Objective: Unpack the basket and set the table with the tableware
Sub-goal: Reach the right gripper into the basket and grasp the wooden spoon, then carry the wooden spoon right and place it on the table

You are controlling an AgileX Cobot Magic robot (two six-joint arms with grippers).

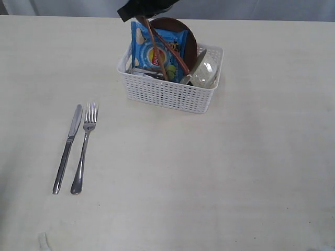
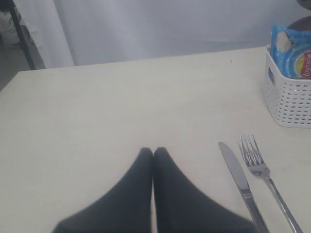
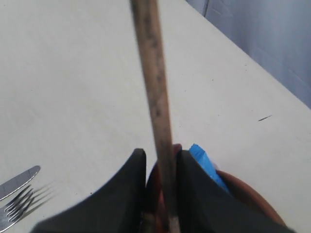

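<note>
With the right fingers [image 3: 137, 167] clamped on a wooden stick [image 3: 155, 97] leaning in the basket [image 1: 167, 97] at twelve o'clock on the tabletop [image 1: 235, 172], and the left fingers [image 2: 142, 162] shut empty, a straight upward lift was judged best, so that the blue bag [image 1: 157, 47] was not dragged out.

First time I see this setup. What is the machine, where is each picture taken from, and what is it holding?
A robot with two arms, each ending in a two-finger gripper. One picture views the table from outside; two come from wrist cameras. A knife and fork lie on the table, apart from a white basket holding a blue snack bag and brown plate. The right gripper is shut on a wooden stick above the basket; the left gripper is shut, empty.
</note>
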